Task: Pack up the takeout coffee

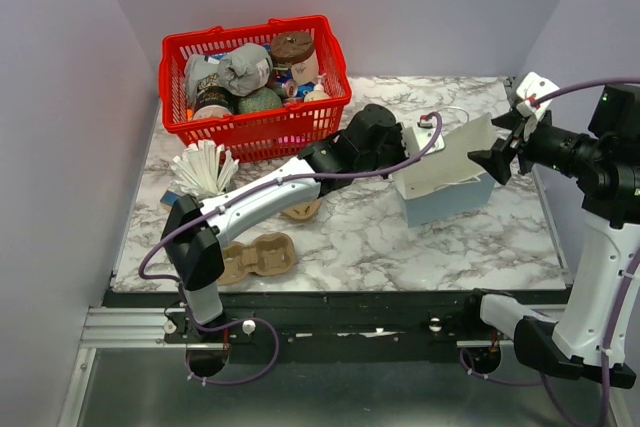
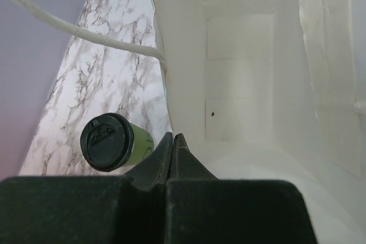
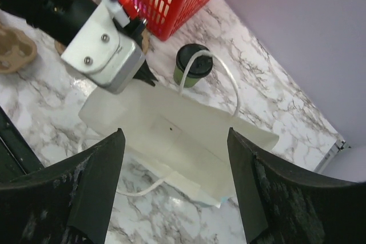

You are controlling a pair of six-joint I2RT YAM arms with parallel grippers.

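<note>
The takeout coffee (image 2: 114,142), a green cup with a black lid, stands on the marble just beyond the bag's far side; the right wrist view shows the cup (image 3: 191,67) under a bag handle loop. A white paper bag (image 1: 445,172) lies tilted with its mouth open toward the right arm. My left gripper (image 2: 173,137) is shut, pinching the rim of the bag (image 2: 246,84) beside the cup. Above the open mouth of the bag (image 3: 171,135), my right gripper (image 3: 175,132) hangs wide open and holds nothing; in the top view it (image 1: 497,159) is at the bag's right edge.
A red basket (image 1: 255,77) with several items stands at the back left. A cup of white stirrers (image 1: 203,172) is at the left edge. Brown cardboard carriers (image 1: 262,255) lie near the front left, under the left arm. Lilac walls close both sides.
</note>
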